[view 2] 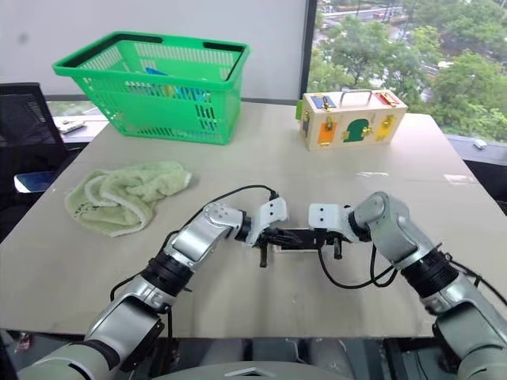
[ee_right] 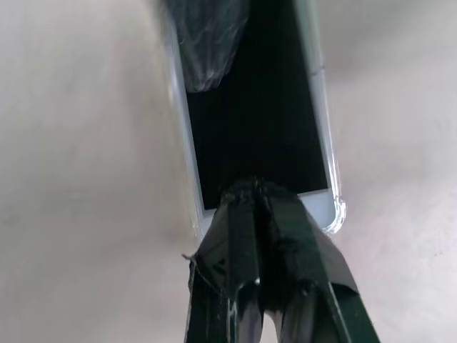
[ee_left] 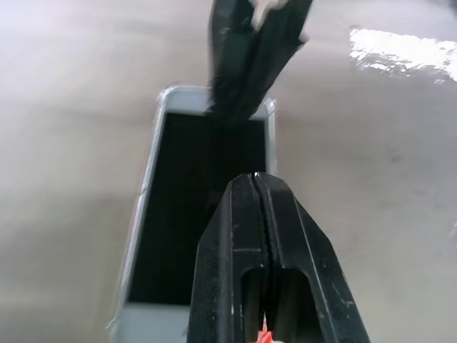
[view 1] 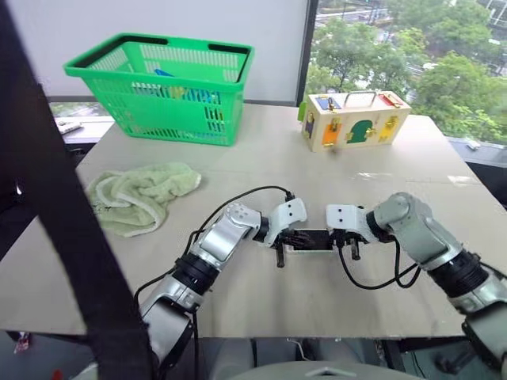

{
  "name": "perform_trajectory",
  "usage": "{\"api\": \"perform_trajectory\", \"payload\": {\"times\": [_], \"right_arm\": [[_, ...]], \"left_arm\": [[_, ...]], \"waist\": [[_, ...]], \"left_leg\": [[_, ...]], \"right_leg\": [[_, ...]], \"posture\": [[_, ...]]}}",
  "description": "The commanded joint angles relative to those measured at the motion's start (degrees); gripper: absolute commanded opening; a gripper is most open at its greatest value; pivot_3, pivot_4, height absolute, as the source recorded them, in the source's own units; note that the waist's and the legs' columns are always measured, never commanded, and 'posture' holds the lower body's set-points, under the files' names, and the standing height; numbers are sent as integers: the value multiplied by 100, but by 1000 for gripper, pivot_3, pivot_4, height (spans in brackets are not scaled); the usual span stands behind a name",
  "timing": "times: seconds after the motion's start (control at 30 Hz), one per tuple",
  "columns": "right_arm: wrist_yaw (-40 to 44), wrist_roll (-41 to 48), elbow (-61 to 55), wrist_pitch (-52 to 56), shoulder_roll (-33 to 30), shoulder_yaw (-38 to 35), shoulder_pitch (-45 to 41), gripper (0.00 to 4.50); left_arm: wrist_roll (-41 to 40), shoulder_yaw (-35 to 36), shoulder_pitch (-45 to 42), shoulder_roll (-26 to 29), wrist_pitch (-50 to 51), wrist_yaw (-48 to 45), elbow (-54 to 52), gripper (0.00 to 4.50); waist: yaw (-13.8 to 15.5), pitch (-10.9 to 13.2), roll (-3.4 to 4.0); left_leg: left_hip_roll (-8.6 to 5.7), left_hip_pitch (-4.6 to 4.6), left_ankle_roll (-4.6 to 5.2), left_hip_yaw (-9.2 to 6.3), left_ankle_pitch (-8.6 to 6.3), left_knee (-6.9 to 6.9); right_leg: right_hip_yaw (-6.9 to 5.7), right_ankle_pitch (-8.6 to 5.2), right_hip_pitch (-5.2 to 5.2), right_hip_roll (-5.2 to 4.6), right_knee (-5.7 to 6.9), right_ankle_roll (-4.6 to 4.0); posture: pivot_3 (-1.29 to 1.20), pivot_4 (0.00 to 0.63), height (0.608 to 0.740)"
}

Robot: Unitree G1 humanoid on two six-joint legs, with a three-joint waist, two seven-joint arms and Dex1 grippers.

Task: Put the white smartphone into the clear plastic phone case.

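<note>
The white smartphone (view 1: 314, 241) lies flat, screen up, on the table between my two grippers. Around its edges runs the glinting rim of the clear plastic phone case (ee_right: 337, 214), which also hugs its long side (ee_left: 140, 214). My left gripper (ee_left: 254, 180) is shut, and its tip rests over the black screen near one end. My right gripper (ee_right: 254, 187) is also shut, with its tip on the screen's edge at the other end. In the head views the left gripper (view 1: 295, 237) and the right gripper (view 1: 341, 237) face each other across the phone.
A green basket (view 1: 162, 87) with several items stands at the back left. A crumpled green towel (view 1: 141, 196) lies left of the arms. A wooden latch box (view 1: 356, 120) stands at the back right. The table's front edge (view 1: 317, 332) is close.
</note>
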Motion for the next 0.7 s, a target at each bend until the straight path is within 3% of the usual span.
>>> {"api": "perform_trajectory", "payload": {"times": [0.03, 0.07, 0.13, 0.2, 0.23, 0.27, 0.33, 0.4, 0.53, 0.6, 0.7], "right_arm": [[-742, 410, 106, -116, 367, -336, 1134, 30], [-927, 598, -90, -333, 483, -636, 1311, 30], [-1227, 804, -346, -626, 630, -977, 1561, 30], [-1524, 1017, -568, -771, 793, -1256, 1745, 30], [-1636, 1116, -653, -798, 860, -1350, 1809, 611], [-1768, 1312, -832, -770, 988, -1506, 1892, 886], [-2034, 1604, -1165, -760, 1186, -1773, 1986, 1838], [-2267, 1780, -1394, -760, 1298, -1953, 1998, 2873], [-2961, 1970, -1868, -762, 1553, -2392, 1823, 4500], [-3226, 1934, -1989, -776, 1598, -2469, 1792, 4500], [-3648, 1869, -2187, -753, 1645, -2597, 1802, 4500]], "left_arm": [[-203, 450, 133, -132, -345, 316, -278, 0], [-248, 555, 186, -176, -430, 394, -290, 0], [-348, 709, 264, -229, -583, 436, -314, 0], [-529, 882, 330, -253, -577, 420, -391, 0], [-605, 964, 359, -270, -615, 430, -428, 0], [-784, 1143, 382, -345, -584, 494, -493, 0], [-1047, 1437, 404, -467, -584, 623, -596, 896], [-1182, 1619, 402, -538, -566, 750, -643, 1893], [-1390, 2095, 235, -743, -572, 1273, -574, 3727], [-1445, 2253, 141, -833, -573, 1518, -525, 4395], [-1486, 2507, -41, -959, -495, 1976, -414, 4479]], "waist": [[123, 90, -20], [189, 151, 38], [231, 263, 168], [229, 298, 214], [218, 315, 231], [204, 344, 246], [171, 377, 195], [140, 393, 176], [158, 455, 161], [182, 475, 156], [244, 496, 146]], "left_leg": [[-35, -3, 0, 81, 0, -3], [-53, 73, -1, 79, 2, -31], [-44, 78, -3, 52, 8, -57], [-42, 63, -15, 48, 38, -58], [-41, 44, -36, 46, 90, -52], [-35, 39, -39, 40, 196, -46], [-24, -7, -82, 16, 247, -20], [-32, -138, -73, 16, 244, -2], [-42, -173, -40, 46, 222, 7], [-42, -235, -33, 44, 218, 34], [-48, -241, -26, 46, 212, 46]], "right_leg": [[103, -162, 46, -71, 106, 77], [133, -242, 35, -65, 129, 50], [104, -240, 23, -50, 108, 34], [95, -230, 6, -40, 125, 23], [95, -229, -17, -32, 163, 25], [94, -229, -26, -5, 186, 25], [96, -226, -50, 38, 173, 31], [122, -212, -164, 72, 169, 53], [127, -202, -197, 47, 162, 47], [124, -197, -252, 49, 167, 54], [118, -197, -254, 52, 168, 54]], "posture": [[0, 150, 740], [0, 150, 740], [0, 150, 740], [0, 150, 740], [0, 150, 740], [0, 150, 740], [0, 150, 740], [0, 150, 740], [0, 150, 740], [0, 150, 740], [0, 150, 740]]}}
